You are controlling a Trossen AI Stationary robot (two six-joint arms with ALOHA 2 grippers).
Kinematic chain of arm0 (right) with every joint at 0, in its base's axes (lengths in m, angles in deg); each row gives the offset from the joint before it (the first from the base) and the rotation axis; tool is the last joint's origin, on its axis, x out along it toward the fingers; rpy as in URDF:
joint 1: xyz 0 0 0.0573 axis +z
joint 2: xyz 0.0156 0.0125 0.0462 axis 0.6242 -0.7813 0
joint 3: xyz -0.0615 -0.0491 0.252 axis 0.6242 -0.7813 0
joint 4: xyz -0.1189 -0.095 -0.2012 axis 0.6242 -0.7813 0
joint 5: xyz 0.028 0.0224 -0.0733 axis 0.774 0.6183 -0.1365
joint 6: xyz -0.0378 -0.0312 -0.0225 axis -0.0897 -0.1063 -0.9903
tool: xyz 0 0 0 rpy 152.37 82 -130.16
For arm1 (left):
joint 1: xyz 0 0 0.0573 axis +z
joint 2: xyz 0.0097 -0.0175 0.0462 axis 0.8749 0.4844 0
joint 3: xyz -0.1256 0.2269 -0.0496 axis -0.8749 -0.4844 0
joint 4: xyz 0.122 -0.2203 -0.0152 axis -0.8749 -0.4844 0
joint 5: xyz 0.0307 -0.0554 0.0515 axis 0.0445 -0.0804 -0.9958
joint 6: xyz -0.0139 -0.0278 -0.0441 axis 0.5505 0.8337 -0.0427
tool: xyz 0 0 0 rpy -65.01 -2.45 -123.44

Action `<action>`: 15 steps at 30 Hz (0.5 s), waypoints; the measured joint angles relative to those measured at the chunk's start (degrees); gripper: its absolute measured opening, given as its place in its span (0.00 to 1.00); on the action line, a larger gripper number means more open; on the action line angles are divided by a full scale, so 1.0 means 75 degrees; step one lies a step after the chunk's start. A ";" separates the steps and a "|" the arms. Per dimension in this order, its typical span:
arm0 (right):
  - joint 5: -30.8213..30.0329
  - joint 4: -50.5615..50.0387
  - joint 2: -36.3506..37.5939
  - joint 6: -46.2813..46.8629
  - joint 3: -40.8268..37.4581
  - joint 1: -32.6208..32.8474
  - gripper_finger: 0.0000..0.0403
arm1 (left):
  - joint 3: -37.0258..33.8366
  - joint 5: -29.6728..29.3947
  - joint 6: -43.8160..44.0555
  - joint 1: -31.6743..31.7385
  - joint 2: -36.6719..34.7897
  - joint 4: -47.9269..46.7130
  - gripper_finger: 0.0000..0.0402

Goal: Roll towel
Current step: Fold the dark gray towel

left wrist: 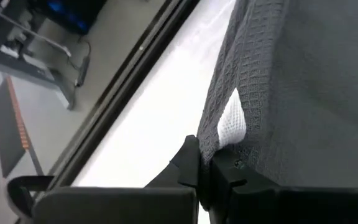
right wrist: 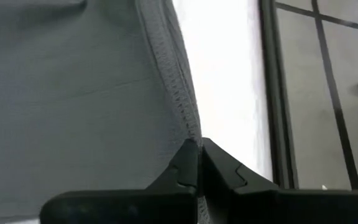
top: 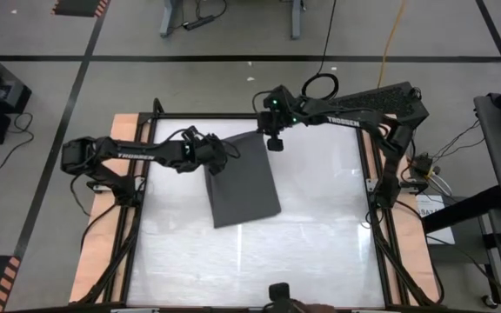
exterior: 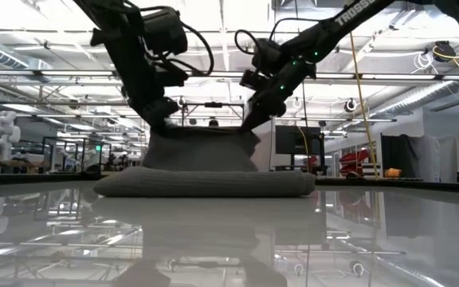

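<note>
The charcoal waffle-weave towel (top: 243, 181) lies on the white table (top: 320, 252), toward its far left side. The left gripper (top: 217, 159) and right gripper (top: 274, 143) each pinch a far corner, jaws clamped. The low view shows that edge lifted; the left wrist view reveals a white tag (left wrist: 232, 121).

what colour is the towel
Dark charcoal grey towel, with a waffle-like weave; clearest in the left wrist view.
</note>
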 joint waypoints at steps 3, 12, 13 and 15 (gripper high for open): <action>0.0028 0.0075 -0.0142 0.0015 0.0003 -0.0079 0.02 | -0.0011 0.0022 0.0046 0.0284 0.0109 -0.0225 0.06; -0.0471 0.0288 -0.0449 0.0329 -0.0020 -0.0513 0.23 | -0.0033 0.0233 0.0399 0.0879 0.0524 -0.0639 0.38; -0.0452 0.0256 -0.0422 0.0376 -0.0020 -0.0583 0.26 | -0.0029 0.0233 0.0453 0.0871 0.0504 -0.0600 0.42; -0.0448 0.0097 -0.0328 0.0393 -0.0020 -0.0672 0.31 | -0.0024 0.0278 0.0455 0.0799 0.0436 -0.0507 0.47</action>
